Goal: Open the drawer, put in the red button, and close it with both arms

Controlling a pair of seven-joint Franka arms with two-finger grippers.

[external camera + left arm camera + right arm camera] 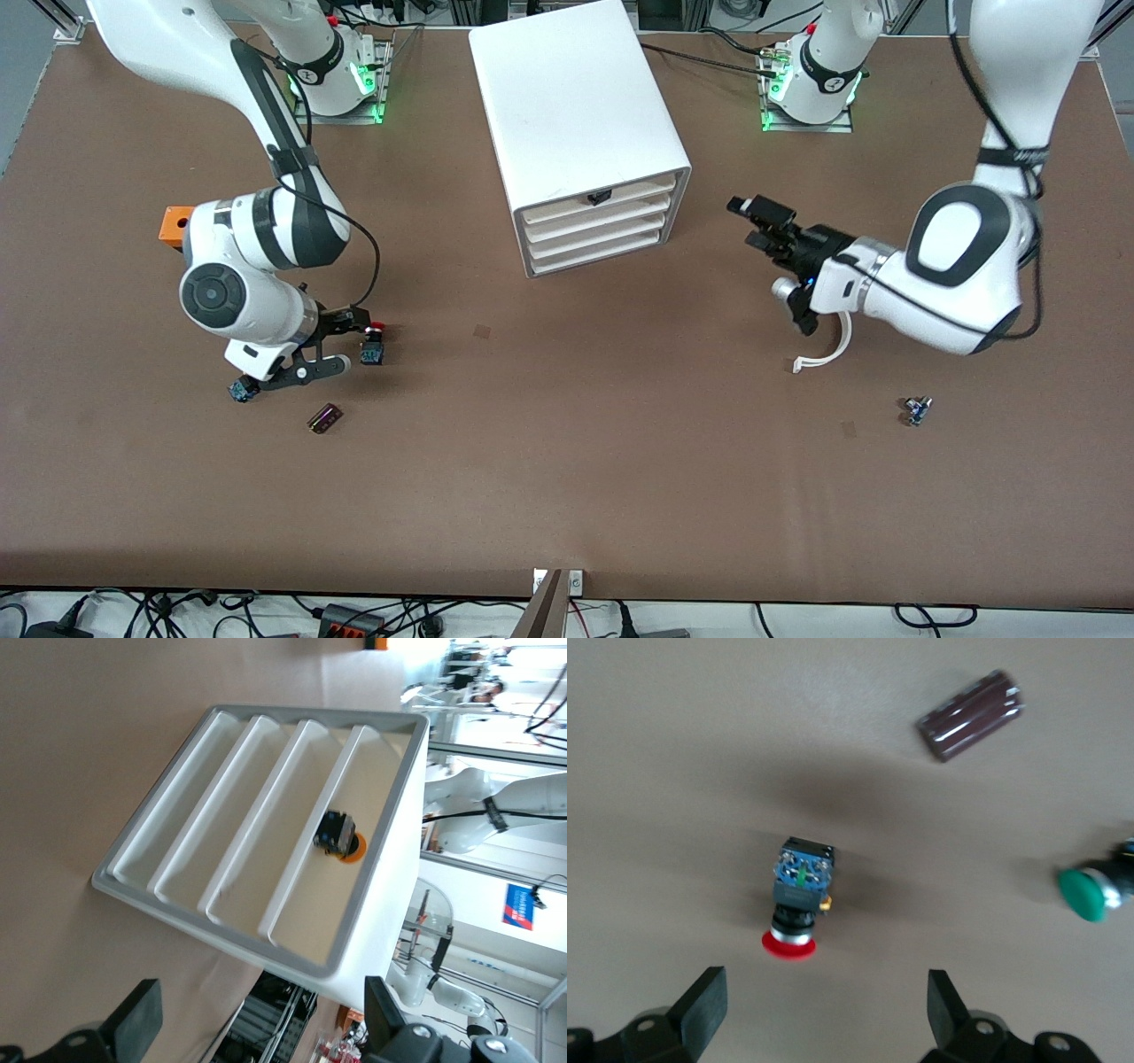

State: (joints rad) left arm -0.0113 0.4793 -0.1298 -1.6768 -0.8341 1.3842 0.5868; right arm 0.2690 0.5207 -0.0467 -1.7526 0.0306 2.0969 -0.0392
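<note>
Nearest the front camera lies a small dark ribbed block (325,418) on the table (567,496), toward the right arm's end. Just farther from that camera sits the red button (373,344), tipped on its side with its red cap pointing away from the block.

The right gripper (354,341) hovers low over the button, jaws spread wide and holding nothing. A green-capped switch (1085,893) lies close by, so the approach should stay clear of it.

The button looks light, rigid and hard-shelled. Its rounded cap would probably slip, so the squarer black and blue body (flat-sided, easier to pinch) seems the better place to grip.

The white drawer cabinet (580,133) stands mid-table with all four drawers shut, so what they hold cannot be told. A small dark handle (339,835) sits on the top drawer. The left gripper (751,223) hangs over bare table in front of the cabinet, jaws fully apart and empty. An orange box (175,223) rests beside the right arm.
</note>
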